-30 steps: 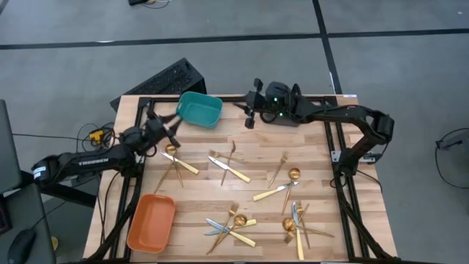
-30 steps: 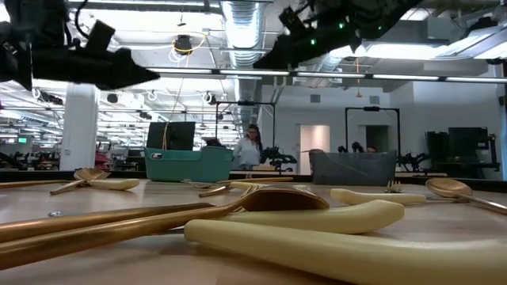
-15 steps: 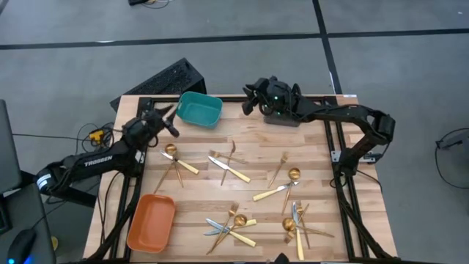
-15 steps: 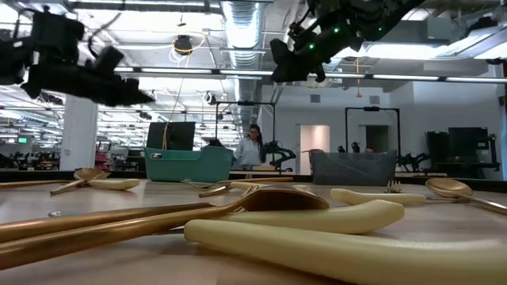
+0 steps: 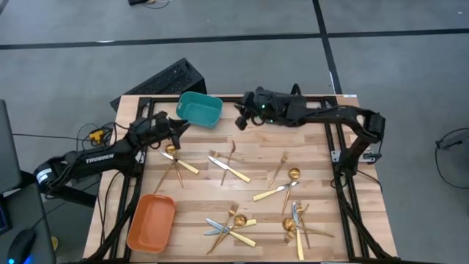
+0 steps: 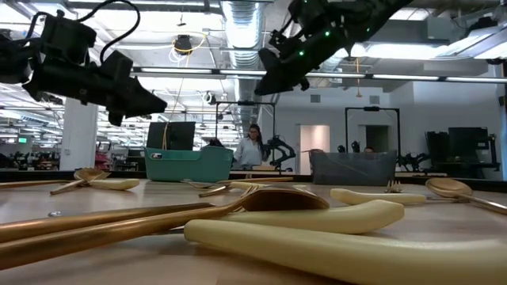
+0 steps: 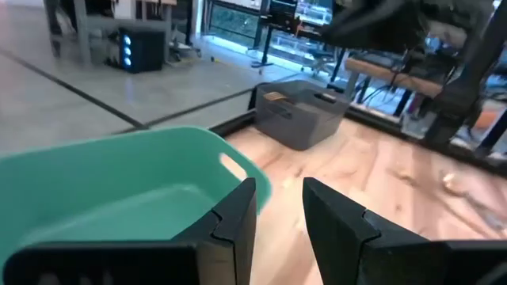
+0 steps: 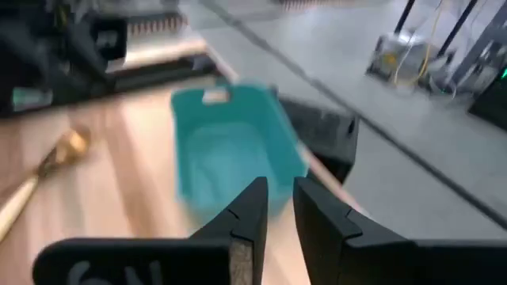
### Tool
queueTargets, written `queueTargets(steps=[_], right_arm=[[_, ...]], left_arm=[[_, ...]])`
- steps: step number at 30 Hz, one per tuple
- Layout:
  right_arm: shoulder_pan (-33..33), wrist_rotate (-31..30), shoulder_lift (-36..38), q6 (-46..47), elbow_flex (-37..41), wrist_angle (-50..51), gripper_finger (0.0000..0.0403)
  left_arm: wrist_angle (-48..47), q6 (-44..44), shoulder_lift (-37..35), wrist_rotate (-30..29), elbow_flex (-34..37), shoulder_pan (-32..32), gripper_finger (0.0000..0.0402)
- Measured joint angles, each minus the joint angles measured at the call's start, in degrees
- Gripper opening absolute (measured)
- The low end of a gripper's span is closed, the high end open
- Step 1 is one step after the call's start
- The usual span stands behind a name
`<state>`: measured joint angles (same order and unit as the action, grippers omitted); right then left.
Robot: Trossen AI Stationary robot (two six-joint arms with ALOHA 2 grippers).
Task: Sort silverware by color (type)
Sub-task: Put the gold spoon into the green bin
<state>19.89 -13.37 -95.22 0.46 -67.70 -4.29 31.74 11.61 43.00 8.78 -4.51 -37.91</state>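
Both arms have shifted since a second ago: the left pincer (image 5: 178,126) has swung back toward the teal bin (image 5: 199,108) and the spoon below it, and the right pincer (image 5: 239,121) has dipped and turned over the far edge, near the dark grey bin (image 5: 286,117).

From above, the silverware lies scattered across the worktop (image 5: 352,220): a gold spoon (image 5: 171,151) just beside the left pincer, a knife (image 5: 229,169) and a fork (image 5: 230,155) mid-table, more pieces clustered near the front edge (image 5: 234,224) and front right (image 5: 294,220). The orange bin (image 5: 152,221) sits at the front left. Neither pincer carries anything, so I judge this a reach between picks, with most of the sorting undone. Next, the left arm would need to drop onto the spoon and line its fingers across the handle.

At table height, both arms hang well above the worktop, the left pincer (image 6: 150,101) pointing down and rightward, the right pincer (image 6: 269,79) angled down-left (cutlery fills the foreground (image 6: 261,202)).

Past the left wrist, the fingers (image 7: 238,214) stand slightly apart with nothing between them, over the teal bin's rim (image 7: 158,142).

Past the right wrist, the fingers (image 8: 249,206) are likewise a narrow gap apart and empty, with the teal bin (image 8: 230,150) ahead and a spoon (image 8: 59,150) off to one side.
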Motion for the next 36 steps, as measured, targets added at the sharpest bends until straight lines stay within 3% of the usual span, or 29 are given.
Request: queueTargets(steps=[7,16,26,31,36], right_arm=[[-6.3,-14.2,4.9,14.5,0.0,22.3,0.0087],[-14.4,-18.2,8.7,40.6,0.0,47.9,0.0088],[-19.1,-17.6,8.7,56.9,0.1,61.6,0.0088],[-20.5,-11.8,8.7,58.9,0.1,63.1,0.0088],[-22.6,-8.3,8.7,64.5,0.1,67.0,0.0088]], left_arm=[[-0.2,-4.4,0.0,-0.1,0.0,1.2,0.0093],[1.2,-13.7,0.0,-0.2,0.0,1.2,0.0093],[2.2,-16.3,0.0,-4.6,0.0,1.2,0.0093],[2.9,-18.0,0.0,-6.8,0.0,1.2,0.0093],[4.3,-19.4,0.0,-13.4,0.0,1.2,0.0093]])
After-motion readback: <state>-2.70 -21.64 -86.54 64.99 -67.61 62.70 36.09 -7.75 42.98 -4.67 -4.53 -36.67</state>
